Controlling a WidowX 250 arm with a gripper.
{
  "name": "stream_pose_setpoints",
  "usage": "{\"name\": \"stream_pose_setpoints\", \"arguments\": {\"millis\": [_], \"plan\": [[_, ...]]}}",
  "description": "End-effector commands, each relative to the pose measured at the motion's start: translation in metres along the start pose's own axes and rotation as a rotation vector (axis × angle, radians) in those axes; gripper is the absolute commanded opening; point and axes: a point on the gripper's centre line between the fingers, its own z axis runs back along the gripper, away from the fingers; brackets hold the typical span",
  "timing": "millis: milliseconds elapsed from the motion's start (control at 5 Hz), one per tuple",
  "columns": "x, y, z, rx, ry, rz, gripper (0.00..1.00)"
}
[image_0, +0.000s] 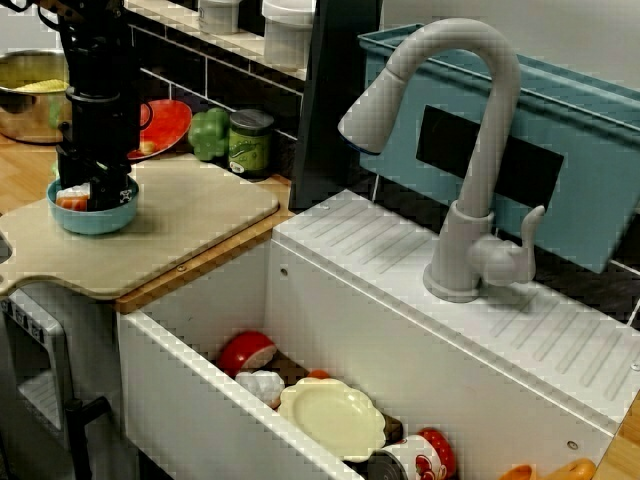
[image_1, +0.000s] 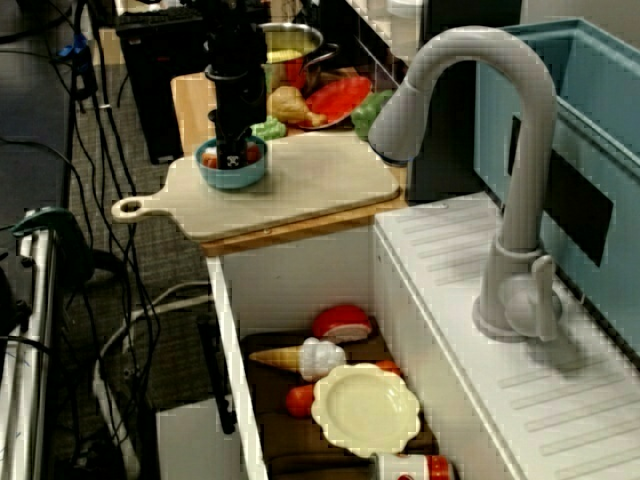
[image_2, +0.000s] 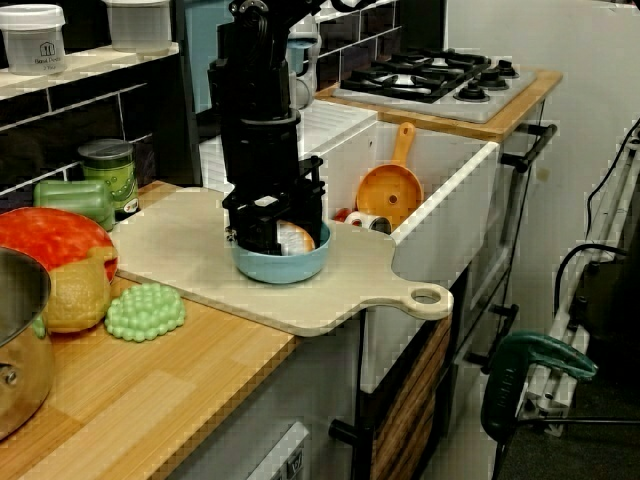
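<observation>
In the view along the counter, a green bumpy cluster (image_2: 145, 312) lies nearest, at 8 o'clock from the blue bowl (image_2: 285, 268), which sits on the cutting board (image_2: 340, 290). The gripper (image_2: 272, 232) stands straight down inside the bowl, its tips at an orange-and-white piece (image_2: 298, 238) on the bowl's 3 o'clock side. I cannot tell whether it is clamped on the piece. This looks like the grasping step, and any lift calls for a straight rise clear of the rim. Beyond, at 2 o'clock, the sink (image_2: 450, 200) holds an orange ladle (image_2: 390, 190).
</observation>
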Motion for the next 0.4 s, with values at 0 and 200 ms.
{"name": "stream_pose_setpoints", "arguments": {"millis": [0, 200], "plan": [[-0.001, 0.009, 0.033, -0.031, -0.054, -0.007, 0.00], [0.002, 0.014, 0.050, -0.064, -0.061, -0.017, 0.00]]}}
